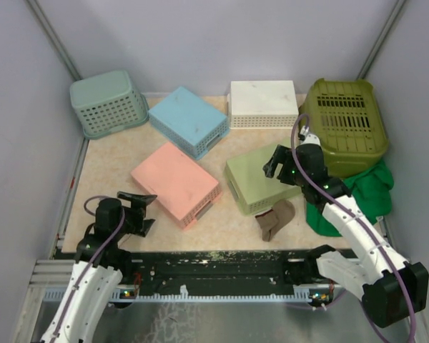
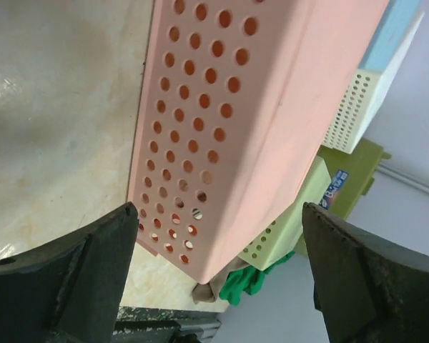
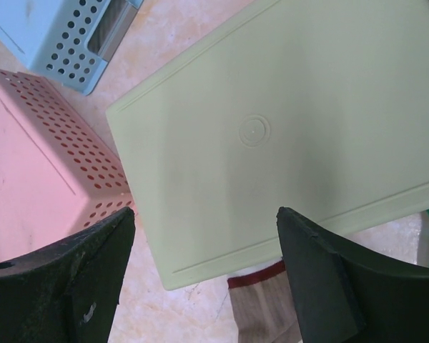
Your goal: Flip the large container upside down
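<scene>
Looks like a robotics lab test cell, not a home or shop. A small table (image 1: 114, 153) w/ a beige marbled top is boxed in by plain grey walls (image 1: 200, 36) on metal struts (image 1: 53, 36), w/ a slotted metal rail (image 1: 222, 268) along the near edge. Two white-and-black robot arms, left arm (image 1: 86, 289) & right arm (image 1: 350, 221), sit at that edge w/ exposed purple cables (image 1: 322, 193). The table stuff reads as test props, e.g. pink basket (image 1: 175, 184), blue basket (image 1: 188, 120), big olive basket (image 1: 345, 118), green cloth (image 1: 372, 189).
</scene>
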Available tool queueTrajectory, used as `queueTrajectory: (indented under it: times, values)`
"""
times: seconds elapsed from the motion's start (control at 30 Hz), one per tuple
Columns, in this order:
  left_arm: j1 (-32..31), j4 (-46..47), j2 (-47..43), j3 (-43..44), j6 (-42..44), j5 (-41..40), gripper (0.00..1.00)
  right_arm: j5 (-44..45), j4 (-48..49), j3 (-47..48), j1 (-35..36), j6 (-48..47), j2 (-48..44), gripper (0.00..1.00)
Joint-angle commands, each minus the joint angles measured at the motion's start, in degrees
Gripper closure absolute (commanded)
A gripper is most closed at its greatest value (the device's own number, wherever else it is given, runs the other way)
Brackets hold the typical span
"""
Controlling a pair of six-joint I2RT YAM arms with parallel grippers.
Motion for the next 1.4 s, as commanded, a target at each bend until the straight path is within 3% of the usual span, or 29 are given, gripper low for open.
queueTrajectory:
  times: [0.0,0.17,0.33,0.47,0.57,0.73,0.97,1.37]
  values:
    - [0.12,-9.05,6.19,10.89,8.69,-9.52,0.00,2.14,1.46,2.86,-0.45,-2.34,0.08,0.18]
    - [0.12,-9.73,18.22,24.58,23.67,-19.54,0.00,7.93,-0.77,6.18,-0.45,-6.52,0.52,0.14]
    - [0.12,-4.62,27.84,33.86,41.65,-23.83,0.00,16.72,-4.12,11.61,-0.45,-8.69,3.15,0.12]
    - [0.03,0.16,34.09,38.26,54.90,-20.02,0.00,23.79,-7.24,14.85,-0.45,-5.99,5.17,0.11]
    - [0.04,7.52,35.74,39.03,64.69,-9.05,0.00,27.51,-9.13,17.00,-0.45,-4.76,5.78,0.11]
    - [-0.06,14.51,37.22,40.47,70.09,1.61,0.00,29.63,-9.36,18.15,-0.45,-5.24,4.15,0.10]
    - [-2.58,19.49,39.05,41.30,72.27,10.13,0.00,31.32,-5.99,15.50,-0.45,-5.90,0.10,0.10]
    - [-6.30,22.92,40.47,42.60,74.89,6.45,0.00,33.74,-4.13,13.76,-0.41,-4.77,-3.78,0.10]
